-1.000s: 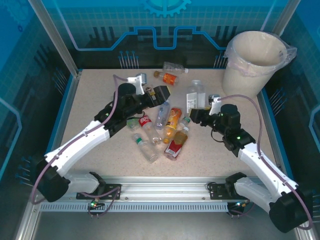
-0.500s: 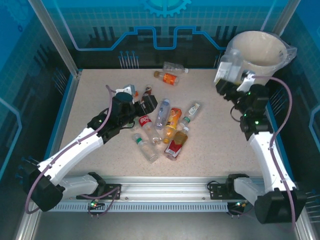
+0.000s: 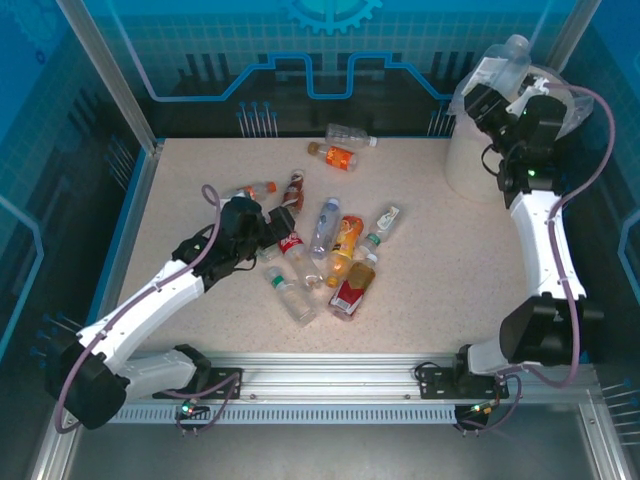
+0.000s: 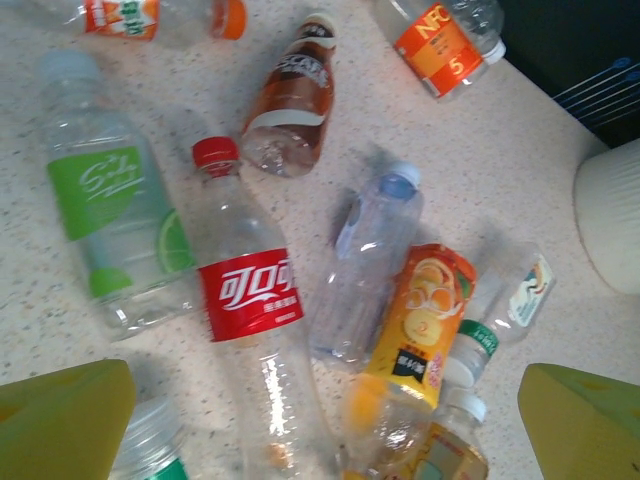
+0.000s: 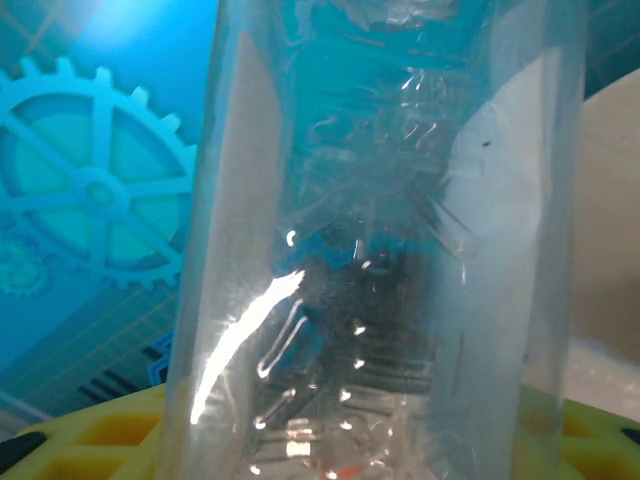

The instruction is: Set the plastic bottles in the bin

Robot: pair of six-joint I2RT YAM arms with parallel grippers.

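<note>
Right arm is seen raised at the far right corner of the table (image 3: 420,290). The right gripper (image 3: 505,90) is clamped on a clear bottle (image 3: 508,58), which is held tilted above the rim of the bin (image 3: 468,170); the bag lining the bin is visible at the rim. In the right wrist view the same clear bottle (image 5: 380,240) is pressed close to the lens, with a yellow-green finger pad (image 5: 100,440) seen behind its lower end. The left gripper (image 3: 277,226) is held well above the cluster of plastic bottles at mid-table, its jaws spread wide with nothing between them; both fingertips (image 4: 60,420) are seen at the lower corners of the left wrist view. Below it, a red-labelled bottle (image 4: 245,300) lies beside a green-labelled bottle (image 4: 115,240), the two touching along their sides. A bluish clear bottle (image 4: 365,265) lies next, against an orange-labelled juice bottle (image 4: 420,320). A brown bottle (image 4: 295,100) lies just beyond the red cap. Two further bottles are noted near the far edge, well apart from the cluster: an orange-banded one (image 3: 335,156) and a plain clear one (image 3: 350,133). All of these lie on their sides on the table, outside the bin.
</note>
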